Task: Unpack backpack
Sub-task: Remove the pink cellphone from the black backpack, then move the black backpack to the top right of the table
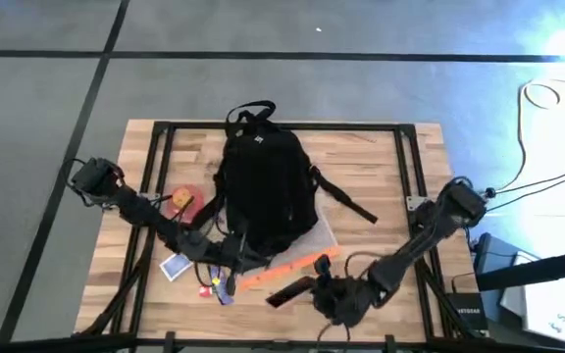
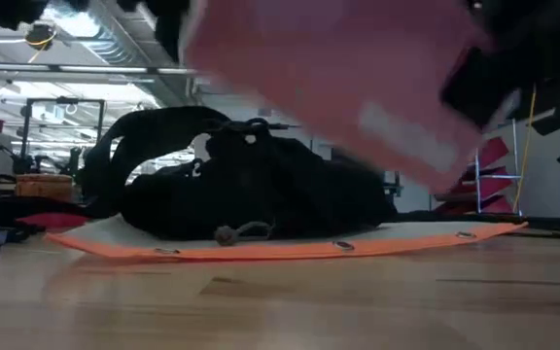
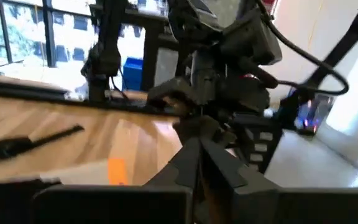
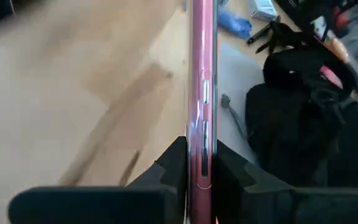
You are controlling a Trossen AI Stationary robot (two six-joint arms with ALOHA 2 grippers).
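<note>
The black backpack lies in the middle of the table, its near end resting on a flat grey sheet with an orange edge; both also show in the low view, the backpack on the sheet. My right gripper is near the front edge, shut on a pink phone. The phone appears as a dark strip from above and as a pink blur in the low view. My left gripper is at the backpack's near end, shut, with nothing seen between its fingers. My right gripper pinches the phone's two flat faces near one end between its two fingers. The fingers come about level from the table's right and lie along the phone. The phone stands on edge, pink back toward the near side, lifted clear of the table.
Left of the backpack lie a red and orange item, a blue card pack and a small red piece with a blue packet. A backpack strap trails toward the right. Bare wood shows at the right and far sides.
</note>
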